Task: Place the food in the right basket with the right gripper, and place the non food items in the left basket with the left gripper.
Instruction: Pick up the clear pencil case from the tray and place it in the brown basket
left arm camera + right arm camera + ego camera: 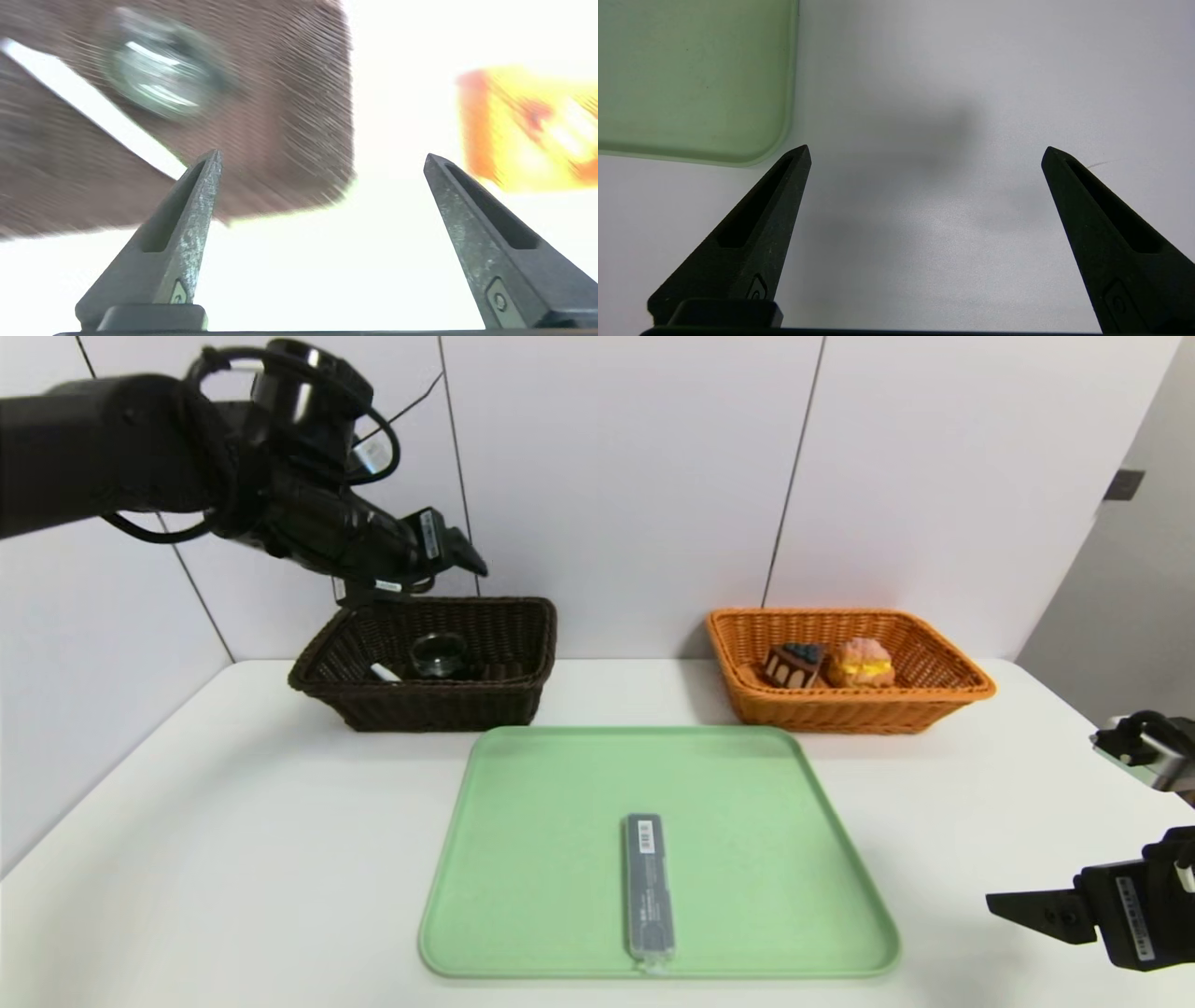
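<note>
A: So, where is the left gripper point(448, 553)?

B: Up in the air, over the dark brown basket point(523, 686). Its two fingers are spread wide apart and nothing is between them.

A: What is in that basket?

B: A white marker pen point(384, 672) and a little glass cup point(439, 654). They lie close together on the bottom.

A: And the orange basket point(943, 695)?

B: It has the chocolate cake wedge point(794, 665) and the cream puff point(861, 663), side by side.

A: What about the long grey case point(648, 885)?

B: It lies flat on the green tray point(523, 896), near the front edge. Nothing is touching it.

A: Where is the right gripper point(924, 154)?

B: Low over the white table point(233, 859), off to the right of the tray. Its fingers are wide apart too, and it holds nothing.
</note>
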Motion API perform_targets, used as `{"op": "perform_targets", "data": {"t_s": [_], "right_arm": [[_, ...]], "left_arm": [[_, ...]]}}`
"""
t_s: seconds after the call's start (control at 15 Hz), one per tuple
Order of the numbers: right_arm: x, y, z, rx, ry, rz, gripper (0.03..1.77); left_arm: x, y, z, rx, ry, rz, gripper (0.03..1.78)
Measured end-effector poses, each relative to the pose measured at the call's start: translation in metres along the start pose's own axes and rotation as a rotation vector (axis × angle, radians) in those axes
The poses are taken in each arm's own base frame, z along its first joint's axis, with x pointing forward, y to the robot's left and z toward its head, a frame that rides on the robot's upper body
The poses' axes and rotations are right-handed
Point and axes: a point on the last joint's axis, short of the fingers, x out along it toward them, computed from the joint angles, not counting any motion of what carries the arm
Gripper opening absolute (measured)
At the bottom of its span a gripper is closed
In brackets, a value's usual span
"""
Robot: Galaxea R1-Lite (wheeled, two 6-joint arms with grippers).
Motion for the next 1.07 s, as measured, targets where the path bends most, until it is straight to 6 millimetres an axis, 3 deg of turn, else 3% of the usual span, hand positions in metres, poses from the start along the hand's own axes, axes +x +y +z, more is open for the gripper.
{"op": "perform_targets", "data": {"t_s": [0.2,0.4,0.73,1.07], "right_arm": [[0.0,0.0,0.001,0.0,0.0,-0.001,1.71],[0.001,0.0,0.001,0.002,0.005,0.001,1.71],[0.003,0.0,-0.001,0.009,0.018,0.001,1.71],[0.001,0.0,0.004,0.015,-0.032,-0.013,1.71]], "left_arm": [[-0.04,-0.054,-0.041,0.01,0.167,-0.088,1.59],[-0.053,-0.094,-0.086,0.003,0.352,-0.122,1.63],[-0.035,-0.135,-0.142,0.078,0.443,-0.054,1.66],[-0.004,-0.147,-0.174,0.096,0.497,0.028,1.67]]}}
